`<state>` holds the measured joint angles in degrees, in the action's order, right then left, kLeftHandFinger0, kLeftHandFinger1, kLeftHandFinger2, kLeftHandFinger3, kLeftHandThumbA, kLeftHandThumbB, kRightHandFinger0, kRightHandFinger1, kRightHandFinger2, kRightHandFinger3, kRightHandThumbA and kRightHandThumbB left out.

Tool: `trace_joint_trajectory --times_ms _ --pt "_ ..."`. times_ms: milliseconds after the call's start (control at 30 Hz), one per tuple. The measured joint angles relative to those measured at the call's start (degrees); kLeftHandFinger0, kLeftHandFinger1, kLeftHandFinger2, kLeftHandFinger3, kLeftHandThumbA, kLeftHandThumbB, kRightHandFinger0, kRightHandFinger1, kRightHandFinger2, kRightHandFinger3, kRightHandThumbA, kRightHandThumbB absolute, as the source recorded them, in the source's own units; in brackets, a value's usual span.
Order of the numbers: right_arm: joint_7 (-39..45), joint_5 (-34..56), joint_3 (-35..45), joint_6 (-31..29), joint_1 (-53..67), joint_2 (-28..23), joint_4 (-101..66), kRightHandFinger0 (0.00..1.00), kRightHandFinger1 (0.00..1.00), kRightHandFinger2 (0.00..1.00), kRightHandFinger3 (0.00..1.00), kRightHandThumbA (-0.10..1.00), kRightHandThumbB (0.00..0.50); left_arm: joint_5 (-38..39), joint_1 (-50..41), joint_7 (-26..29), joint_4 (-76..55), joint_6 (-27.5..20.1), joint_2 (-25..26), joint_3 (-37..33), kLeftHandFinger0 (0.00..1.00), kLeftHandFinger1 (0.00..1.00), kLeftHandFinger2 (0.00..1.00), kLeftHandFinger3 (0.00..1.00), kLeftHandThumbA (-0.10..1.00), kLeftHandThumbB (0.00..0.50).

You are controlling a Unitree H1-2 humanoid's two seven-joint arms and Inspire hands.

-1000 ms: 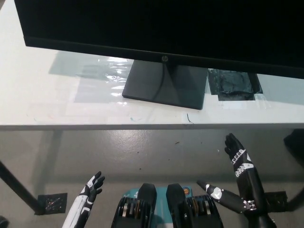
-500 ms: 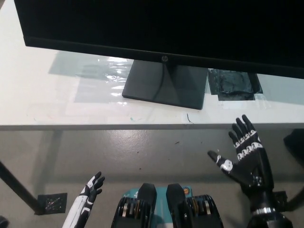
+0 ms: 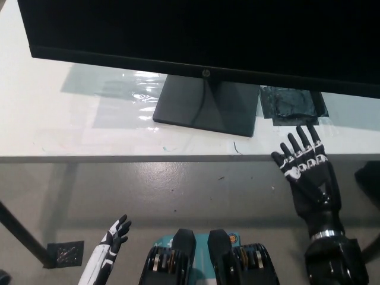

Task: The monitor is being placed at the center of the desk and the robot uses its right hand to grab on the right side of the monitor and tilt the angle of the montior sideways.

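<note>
Black right hand raised at white desk front edge, fingers spread wide, holding nothing, touching nothing. Monitor above and ahead of it, dark base ahead-left, screen's lower edge overhanging. Dark patch just ahead of fingertips. Bare floor below. White left hand resting low, far left, fingers loosely apart.
</note>
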<state>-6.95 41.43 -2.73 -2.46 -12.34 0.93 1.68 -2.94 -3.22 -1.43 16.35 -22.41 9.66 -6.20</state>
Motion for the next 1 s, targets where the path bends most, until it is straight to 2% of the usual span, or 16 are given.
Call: trace_joint_trajectory --times_ms 367,633,867,1000 --pt "1.3 12.8 7.9 6.9 -5.8 3.5 4.2 1.0 1.0 1.0 1.0 1.0 0.393 0.0 0.0 0.0 0.0 0.0 0.0 -0.2 1.0 1.0 1.0 1.0 1.0 0.345" --pt "5.6 21.1 14.9 12.0 -12.3 6.2 12.6 1.0 1.0 1.0 1.0 1.0 0.382 -0.3 0.0 0.0 0.0 -0.9 0.3 -0.7 1.0 1.0 1.0 1.0 1.0 0.343" --pt "9.9 23.4 19.6 14.4 -16.5 7.1 21.5 1.0 1.0 1.0 1.0 1.0 0.377 -0.5 0.1 0.0 0.0 -1.8 0.8 -0.9 1.0 1.0 1.0 1.0 1.0 0.347" --pt "11.8 23.3 21.5 14.7 -17.8 7.0 25.7 1.0 1.0 1.0 1.0 1.0 0.404 -0.6 0.2 0.0 0.0 -2.0 1.1 -1.1 1.0 1.0 1.0 1.0 1.0 0.334"
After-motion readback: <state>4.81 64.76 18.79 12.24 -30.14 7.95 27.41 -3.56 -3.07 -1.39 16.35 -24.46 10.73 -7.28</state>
